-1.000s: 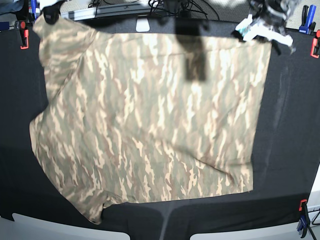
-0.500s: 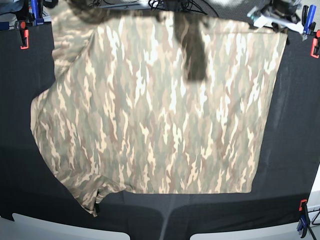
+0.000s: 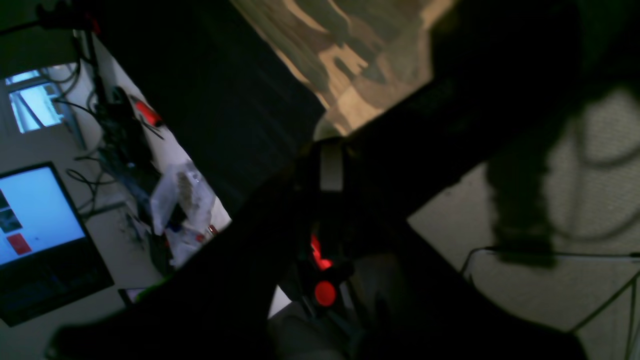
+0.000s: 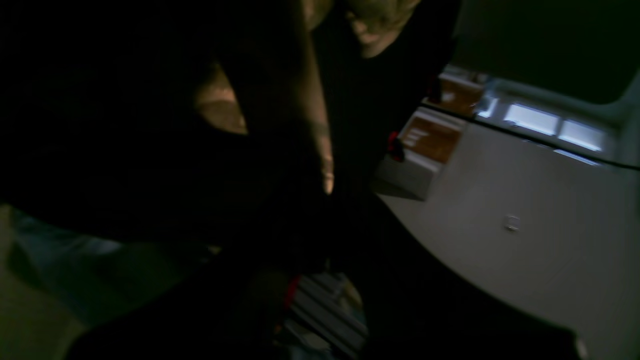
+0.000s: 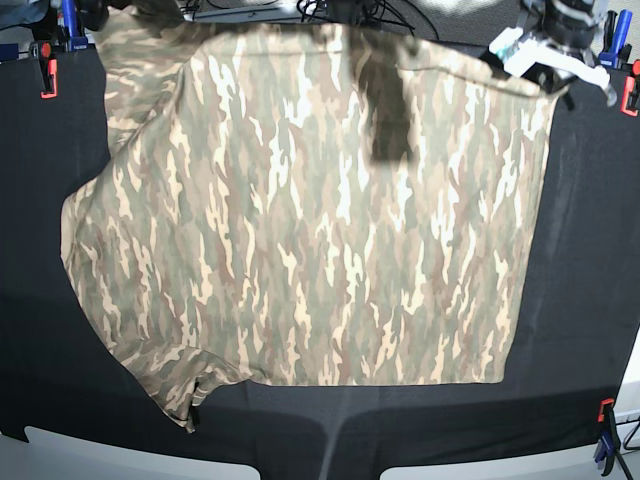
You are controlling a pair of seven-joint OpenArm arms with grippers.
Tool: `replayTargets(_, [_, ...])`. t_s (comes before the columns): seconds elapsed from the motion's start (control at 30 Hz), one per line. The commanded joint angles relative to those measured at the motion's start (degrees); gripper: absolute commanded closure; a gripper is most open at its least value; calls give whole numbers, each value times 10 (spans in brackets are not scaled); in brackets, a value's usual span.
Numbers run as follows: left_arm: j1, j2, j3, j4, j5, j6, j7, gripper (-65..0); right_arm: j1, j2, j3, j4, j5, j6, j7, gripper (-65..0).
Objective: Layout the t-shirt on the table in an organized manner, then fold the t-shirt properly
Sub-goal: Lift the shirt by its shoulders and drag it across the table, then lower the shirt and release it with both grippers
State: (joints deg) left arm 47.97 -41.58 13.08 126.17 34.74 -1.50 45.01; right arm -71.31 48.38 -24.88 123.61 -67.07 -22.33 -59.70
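Observation:
The camouflage t-shirt [image 5: 320,220] lies spread over most of the black table [image 5: 590,250], with one sleeve at the near left. At the far right, my left gripper [image 5: 550,75] is shut on the shirt's far right corner and holds it raised well above the table. At the far left, my right gripper [image 5: 100,12] is shut on the other far corner, mostly cut off by the frame edge. The left wrist view shows the t-shirt [image 3: 350,55] running into the dark left gripper [image 3: 330,150]. The right wrist view is very dark, showing patches of t-shirt [image 4: 222,112] and part of the room.
Red clamps [image 5: 47,75] and blue clamps [image 5: 610,35] sit at the far table corners, another clamp [image 5: 605,440] at the near right. Cables and gear line the far edge. A lit monitor [image 3: 35,215] stands beyond the table. A dark blurred shape [image 5: 385,110] overlaps the shirt's far middle.
Both grippers have drawn the shirt's far edge toward the back of the table. The wrinkles at the near right have flattened. The far right corner has since risen slightly.

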Motion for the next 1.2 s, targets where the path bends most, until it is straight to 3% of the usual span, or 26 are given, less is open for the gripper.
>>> replayTargets(0.0, [-1, -5, -3, 10, 6, 9, -6, 0, -4, 3, 15, 9, -2, -7, 7, 0])
replayTargets(0.2, [-38, -5, -3, 10, -43, 9, -39, 0, 72, 3, 59, 9, 103, 3, 63, 0])
replayTargets(0.43, [-109, -3, -3, 10, -93, 11, -61, 0, 183, 3, 57, 9, 226, 47, 108, 0])
replayTargets(0.67, [-186, -3, -3, 9, -183, 11, -82, 0, 282, -2, 57, 9, 301, 76, 123, 0])
replayTargets(0.9, [-237, 2, -3, 9, -223, 10, -106, 0, 366, -3, 57, 8, 351, 109, 137, 0])
replayTargets(1.17, [-262, 59, -3, 2, -229, 10, -123, 0, 449, -3, 57, 7, 380, 135, 148, 0])
